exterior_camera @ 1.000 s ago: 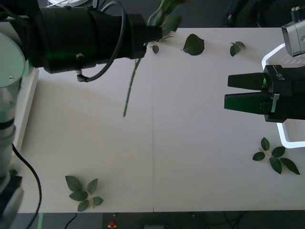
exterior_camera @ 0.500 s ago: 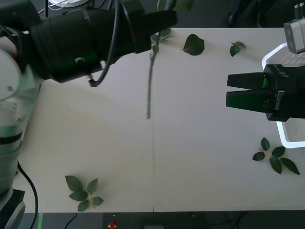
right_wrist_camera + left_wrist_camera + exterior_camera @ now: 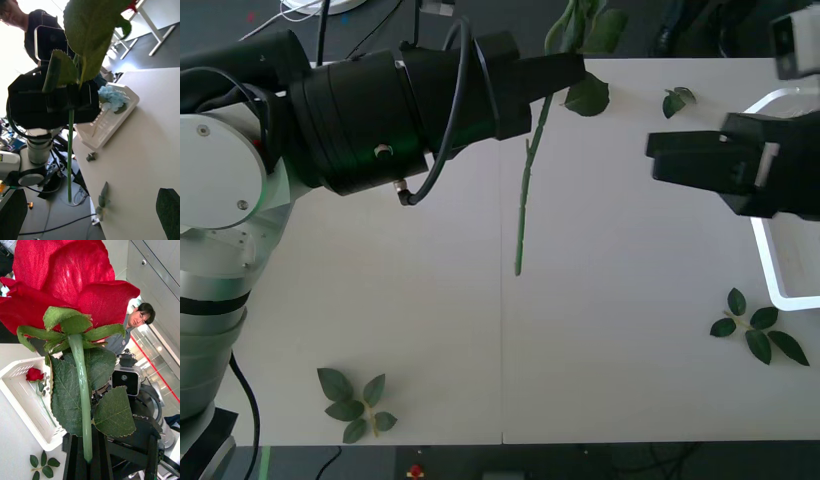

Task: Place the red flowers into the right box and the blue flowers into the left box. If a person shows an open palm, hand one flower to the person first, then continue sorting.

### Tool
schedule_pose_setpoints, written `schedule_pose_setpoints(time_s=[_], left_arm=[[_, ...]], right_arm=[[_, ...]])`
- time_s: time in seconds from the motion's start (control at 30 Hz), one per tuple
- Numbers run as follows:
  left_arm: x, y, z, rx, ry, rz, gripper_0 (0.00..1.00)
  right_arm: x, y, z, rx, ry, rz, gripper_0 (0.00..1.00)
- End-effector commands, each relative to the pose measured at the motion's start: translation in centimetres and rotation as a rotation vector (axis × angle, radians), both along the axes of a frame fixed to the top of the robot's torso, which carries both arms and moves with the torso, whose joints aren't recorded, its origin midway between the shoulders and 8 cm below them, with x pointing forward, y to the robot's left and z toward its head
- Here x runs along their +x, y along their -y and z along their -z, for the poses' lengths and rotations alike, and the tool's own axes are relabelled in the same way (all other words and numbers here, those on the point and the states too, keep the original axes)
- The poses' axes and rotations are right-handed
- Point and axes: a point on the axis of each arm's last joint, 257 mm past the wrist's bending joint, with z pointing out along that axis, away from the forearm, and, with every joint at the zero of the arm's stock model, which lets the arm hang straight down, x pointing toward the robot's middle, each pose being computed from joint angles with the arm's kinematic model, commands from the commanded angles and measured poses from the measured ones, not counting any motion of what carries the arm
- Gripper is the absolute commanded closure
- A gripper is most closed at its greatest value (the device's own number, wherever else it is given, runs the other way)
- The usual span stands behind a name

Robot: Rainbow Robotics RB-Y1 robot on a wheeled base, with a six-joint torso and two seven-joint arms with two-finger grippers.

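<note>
We see the left hand [image 3: 565, 68] reaching across the far middle of the worktop [image 3: 620, 330], its fingers clamped on the stem of a red rose [image 3: 63, 288]. In the front view the long green stem [image 3: 526, 185] hangs below the hand and slants toward us, its tip above the worktop's centre seam, while the leaves [image 3: 585, 25] rise past the far edge. The left wrist view puts the rose's head right before the lens, with its green sepals and three broad leaves on the stem, which runs down between the dark fingers.

The right hand [image 3: 660, 160] hovers over the right side of the worktop, facing the held flower, its black fingers parted and holding nothing. Its wrist view shows the stem [image 3: 70, 150] hanging from the left hand [image 3: 71, 101].

Beyond, the right box [image 3: 765, 250] sits at the worktop's right edge under the right arm; the left wrist view shows a second red rose [image 3: 34, 374] lying in it [image 3: 22, 405]. The left box [image 3: 112, 127] stands at the worktop's left edge with a blue flower [image 3: 111, 98] in it.

Loose leaf sprigs lie about: one near left [image 3: 355, 400], one near right [image 3: 755, 330], and single leaves [image 3: 675, 100] by the far edge.
</note>
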Motion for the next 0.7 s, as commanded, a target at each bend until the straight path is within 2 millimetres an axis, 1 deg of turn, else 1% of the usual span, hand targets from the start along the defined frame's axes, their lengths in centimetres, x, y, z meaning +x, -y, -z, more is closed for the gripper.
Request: schedule_pose_setpoints(time_s=[0.03,0.43,0.53,0.7], left_arm=[[-0.5,0.2,0.1,-0.031,-0.056,0.019,1.0],[-0.5,0.2,0.1,-0.031,-0.056,0.019,1.0],[-0.5,0.2,0.1,-0.031,-0.056,0.019,1.0],[-0.5,0.2,0.1,-0.031,-0.056,0.019,1.0]], right_arm=[[-0.2,-2.3,-1.5,0.048,-0.001,-0.06,0.0],[-0.5,-5.1,-1.4,0.072,-0.013,-0.114,0.0],[-0.4,-6.0,-1.4,0.085,-0.013,-0.117,0.0],[-0.2,-6.8,-1.7,0.106,-0.007,-0.115,0.0]])
